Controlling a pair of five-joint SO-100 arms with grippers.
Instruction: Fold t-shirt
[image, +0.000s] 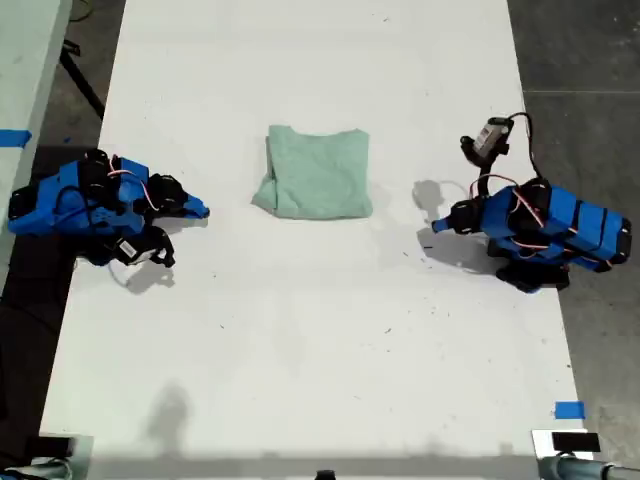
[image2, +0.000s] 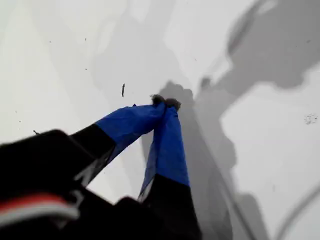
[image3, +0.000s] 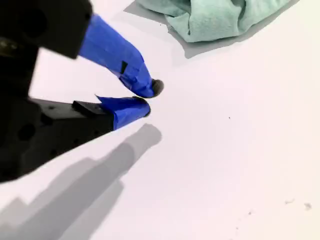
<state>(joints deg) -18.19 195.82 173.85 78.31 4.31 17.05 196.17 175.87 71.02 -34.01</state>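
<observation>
The t-shirt (image: 318, 172) lies folded into a small pale mint-green rectangle on the white table, between the two arms. One bulging folded corner of the t-shirt (image3: 220, 17) shows in the second wrist view. My second gripper (image: 203, 210) (image3: 149, 98) rests on the table at the exterior view's left, a short way from that corner, shut and holding nothing. My first gripper (image: 438, 226) (image2: 165, 102) rests at the exterior view's right, apart from the shirt, its blue fingertips pressed together over bare table.
The white table (image: 300, 350) runs the length of the exterior view, with dark floor on both sides. Blue tape marks (image: 568, 409) sit near the bottom right corner of the exterior view. Arm shadows fall on the table beside both grippers.
</observation>
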